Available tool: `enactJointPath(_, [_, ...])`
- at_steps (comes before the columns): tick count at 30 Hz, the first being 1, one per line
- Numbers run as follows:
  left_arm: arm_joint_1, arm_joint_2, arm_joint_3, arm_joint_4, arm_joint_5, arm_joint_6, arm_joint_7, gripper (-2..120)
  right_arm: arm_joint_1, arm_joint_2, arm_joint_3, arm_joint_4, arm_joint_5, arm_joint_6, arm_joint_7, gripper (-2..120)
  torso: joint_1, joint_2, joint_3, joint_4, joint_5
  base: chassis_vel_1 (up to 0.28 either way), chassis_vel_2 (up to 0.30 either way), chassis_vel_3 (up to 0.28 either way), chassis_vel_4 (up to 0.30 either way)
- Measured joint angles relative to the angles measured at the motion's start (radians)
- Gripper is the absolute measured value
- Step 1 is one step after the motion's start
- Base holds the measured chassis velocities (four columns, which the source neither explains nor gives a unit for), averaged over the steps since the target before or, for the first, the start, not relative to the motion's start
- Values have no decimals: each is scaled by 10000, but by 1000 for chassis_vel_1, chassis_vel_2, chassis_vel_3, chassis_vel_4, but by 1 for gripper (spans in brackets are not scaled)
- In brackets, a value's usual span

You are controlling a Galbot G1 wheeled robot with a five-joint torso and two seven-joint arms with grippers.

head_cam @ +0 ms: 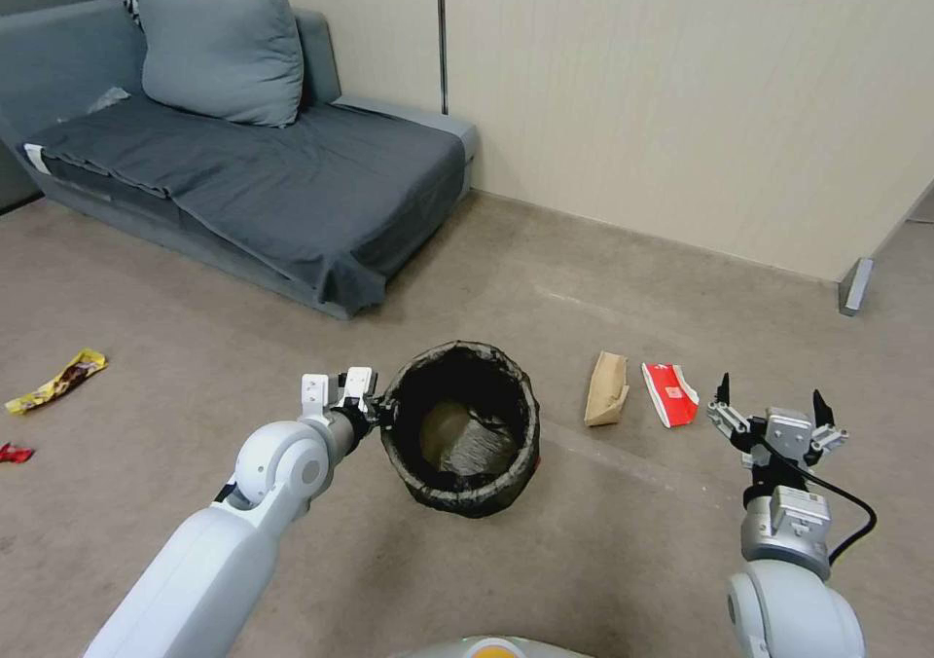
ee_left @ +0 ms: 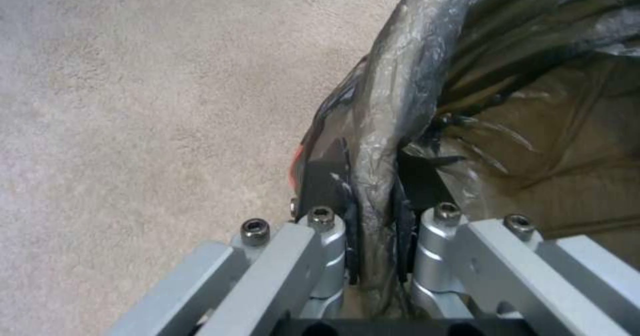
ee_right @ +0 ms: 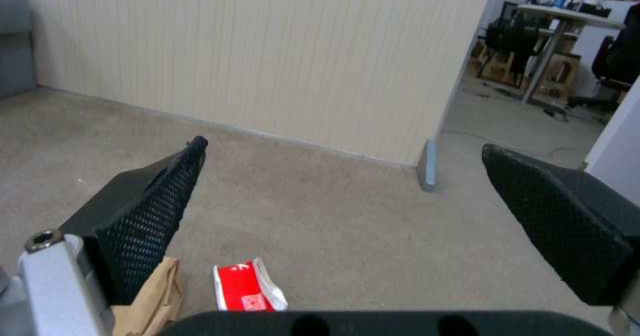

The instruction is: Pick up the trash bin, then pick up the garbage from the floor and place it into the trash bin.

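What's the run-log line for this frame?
left gripper: shut on trash bin rim | right gripper: open, near red packet, paper bag

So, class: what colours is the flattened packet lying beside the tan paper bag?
Red and white: the flattened red-and-white packet shows best in the head view, right of the tan paper bag.

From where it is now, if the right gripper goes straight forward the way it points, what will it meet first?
Probably bare carpet, then the beige wall. The open right gripper points above the red packet and tan paper bag, so it should pass over them, though depth is uncertain.
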Motion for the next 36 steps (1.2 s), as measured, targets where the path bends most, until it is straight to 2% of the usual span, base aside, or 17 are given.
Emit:
enactJointPath(9, [40, 8, -41, -159, 358, 5, 129, 7, 54, -60, 5, -39, -5, -3, 5, 100, 0, 0, 0, 0, -5, 0, 0, 0, 0])
enactJointPath(20, [189, 382, -675, -1859, 419, 7, 131, 7, 117, -58, 0, -118, -21, -12, 8, 100, 0, 0, 0, -1, -3, 0, 0, 0, 0])
enactJointPath(27, [859, 764, -1429, -3293, 399, 8, 224, 6, 87, -76, -1, -148, -36, 8, 15, 100, 0, 0, 0, 0, -2, 0, 0, 0, 0])
enactJointPath(30, [1005, 805, -1585, -3538, 398, 8, 231, 6, 93, -99, -6, -141, -35, 8, 15, 100, 0, 0, 0, -1, 0, 0, 0, 0, 0])
enactJointPath(36, [1786, 936, -2301, -4618, 430, 8, 395, 6, 144, -221, -61, -52, -22, -45, 15, 100, 0, 0, 0, 2, -1, 0, 0, 0, 0])
